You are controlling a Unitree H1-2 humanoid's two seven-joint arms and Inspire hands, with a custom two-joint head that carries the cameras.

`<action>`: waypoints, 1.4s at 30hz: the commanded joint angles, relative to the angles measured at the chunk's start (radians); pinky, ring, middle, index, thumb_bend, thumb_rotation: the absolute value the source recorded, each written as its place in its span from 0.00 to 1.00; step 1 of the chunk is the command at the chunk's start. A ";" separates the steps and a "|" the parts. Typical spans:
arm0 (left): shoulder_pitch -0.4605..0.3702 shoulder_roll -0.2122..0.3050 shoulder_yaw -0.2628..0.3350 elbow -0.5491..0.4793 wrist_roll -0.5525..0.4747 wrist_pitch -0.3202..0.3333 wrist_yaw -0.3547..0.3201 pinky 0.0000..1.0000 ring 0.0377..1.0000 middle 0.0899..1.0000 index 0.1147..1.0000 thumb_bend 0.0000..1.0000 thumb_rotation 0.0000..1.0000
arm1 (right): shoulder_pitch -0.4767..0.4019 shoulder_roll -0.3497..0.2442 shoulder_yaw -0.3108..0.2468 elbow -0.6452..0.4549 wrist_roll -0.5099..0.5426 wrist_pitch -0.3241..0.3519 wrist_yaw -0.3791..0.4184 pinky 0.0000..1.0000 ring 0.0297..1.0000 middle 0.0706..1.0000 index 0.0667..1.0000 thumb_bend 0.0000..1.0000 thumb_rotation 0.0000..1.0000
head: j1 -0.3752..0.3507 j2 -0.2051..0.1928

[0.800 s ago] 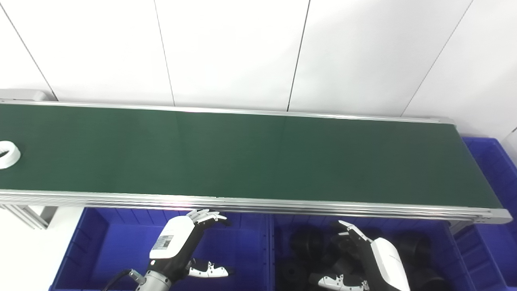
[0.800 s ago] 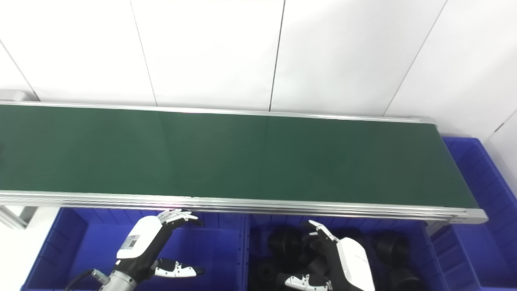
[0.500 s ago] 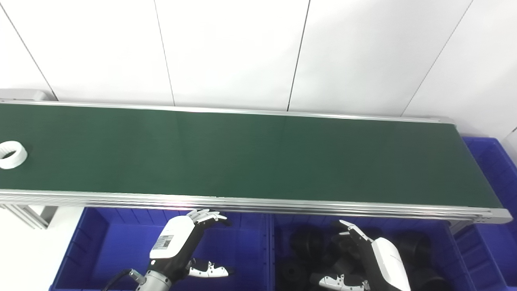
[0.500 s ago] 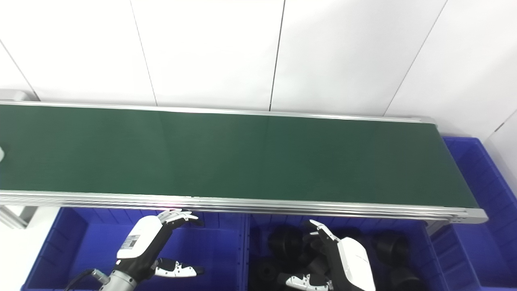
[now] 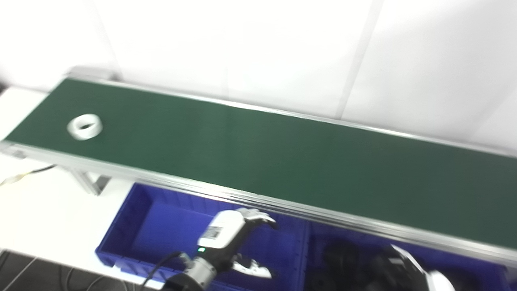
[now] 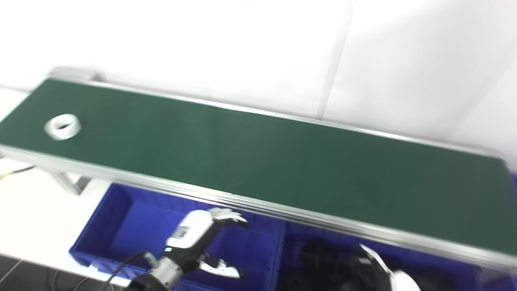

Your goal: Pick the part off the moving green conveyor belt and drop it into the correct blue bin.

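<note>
A white ring [image 5: 84,126] was seen near the belt's [image 5: 258,157] left end, judged light, stiff and best pinched across its rim. The left hand [image 5: 226,238] was held empty, fingers spread, over the left bin [image 5: 133,218]; the right hand's [image 6: 387,275] state could not be told.
</note>
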 commanded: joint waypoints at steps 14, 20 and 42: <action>-0.040 -0.032 -0.014 0.061 0.001 -0.018 0.071 0.88 0.85 0.78 0.67 0.84 0.30 | -0.026 -0.022 -0.015 0.109 0.091 -0.108 -0.078 0.61 0.64 0.63 0.78 0.74 0.05 | -0.006 -0.066; -0.053 -0.033 -0.017 0.086 -0.009 -0.039 0.105 0.86 0.83 0.76 0.68 0.85 0.30 | -0.035 -0.022 -0.011 0.114 0.100 -0.104 -0.073 0.61 0.64 0.63 0.78 0.74 0.05 | -0.012 -0.085; -0.068 -0.066 0.078 -0.189 -0.210 -0.123 0.105 0.64 0.70 0.72 0.68 0.84 0.32 | -0.052 -0.011 0.005 0.094 0.026 -0.052 -0.071 0.58 0.62 0.61 0.77 0.78 0.13 | -0.078 -0.074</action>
